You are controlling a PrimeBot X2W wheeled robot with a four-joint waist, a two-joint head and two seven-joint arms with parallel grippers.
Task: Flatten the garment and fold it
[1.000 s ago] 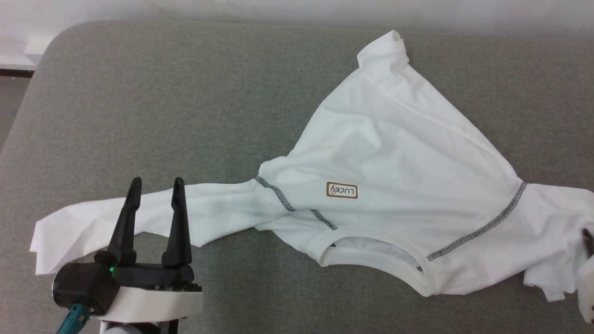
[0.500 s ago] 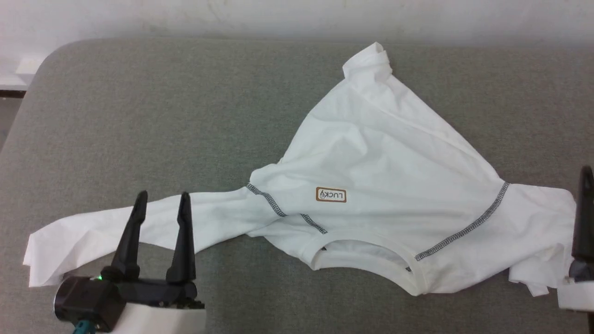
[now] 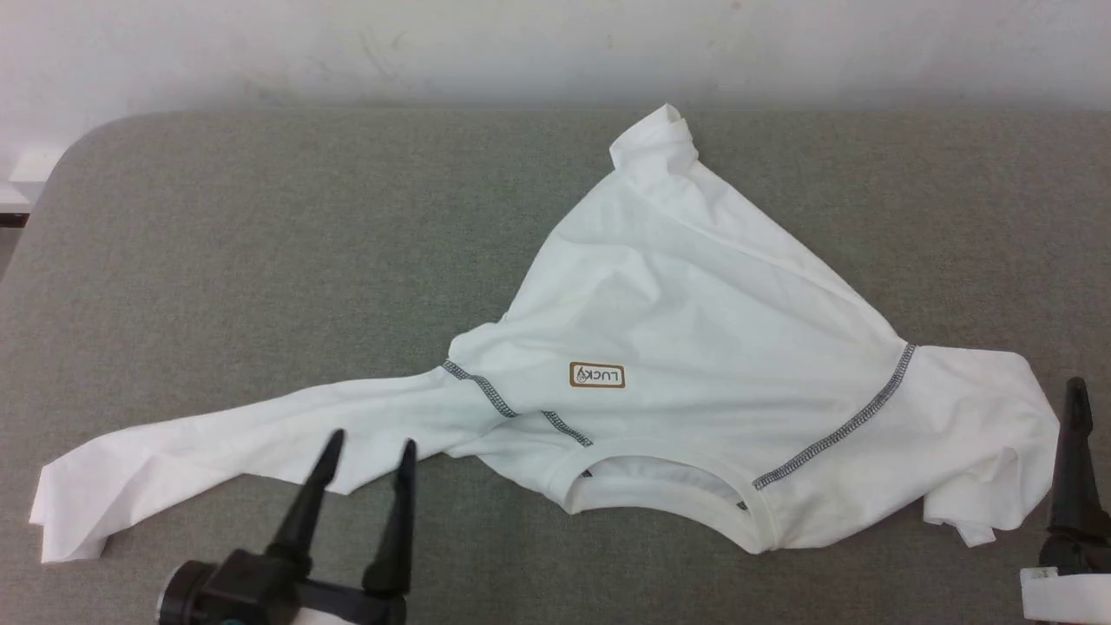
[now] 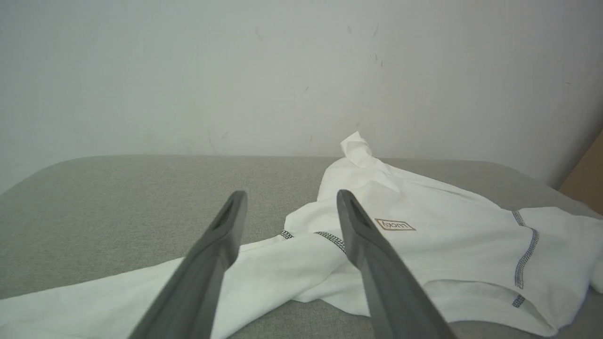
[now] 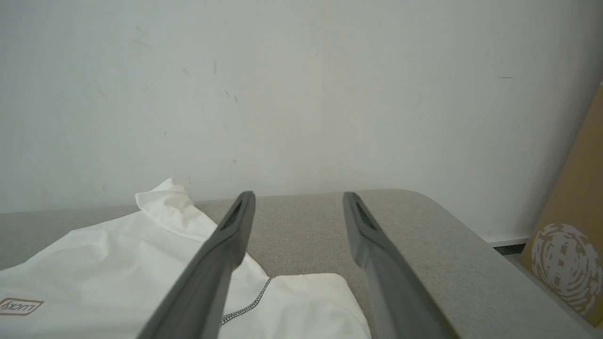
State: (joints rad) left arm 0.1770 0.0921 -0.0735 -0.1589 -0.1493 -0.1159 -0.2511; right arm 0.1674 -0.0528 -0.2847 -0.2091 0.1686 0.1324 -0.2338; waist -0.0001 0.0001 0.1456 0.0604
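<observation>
The garment [image 3: 694,347], a white T-shirt with dark zigzag seams, lies on the grey padded surface, its collar [image 3: 660,503] toward me and its brown-bordered label [image 3: 597,375] upside down. One sleeve [image 3: 200,460] stretches far left; the other [image 3: 981,434] lies rumpled at the right. The body narrows to a bunched peak [image 3: 651,134] at the far side. My left gripper [image 3: 371,444] is open, its tips at the near edge of the left sleeve, holding nothing. In the right wrist view my right gripper [image 5: 299,195] is open and empty, above the right sleeve [image 5: 306,301]. One of its fingers [image 3: 1074,451] stands just right of that sleeve.
The grey surface [image 3: 260,260] has a rounded left edge and a white wall [image 3: 347,52] behind it. A cardboard box [image 5: 570,263] stands beyond the surface's right end. Bare surface stretches left of and behind the garment.
The camera has tilted, shifting the whole picture. My right gripper has opened, let go of the right sleeve and drawn back. The left gripper has moved right and nearer to me.
</observation>
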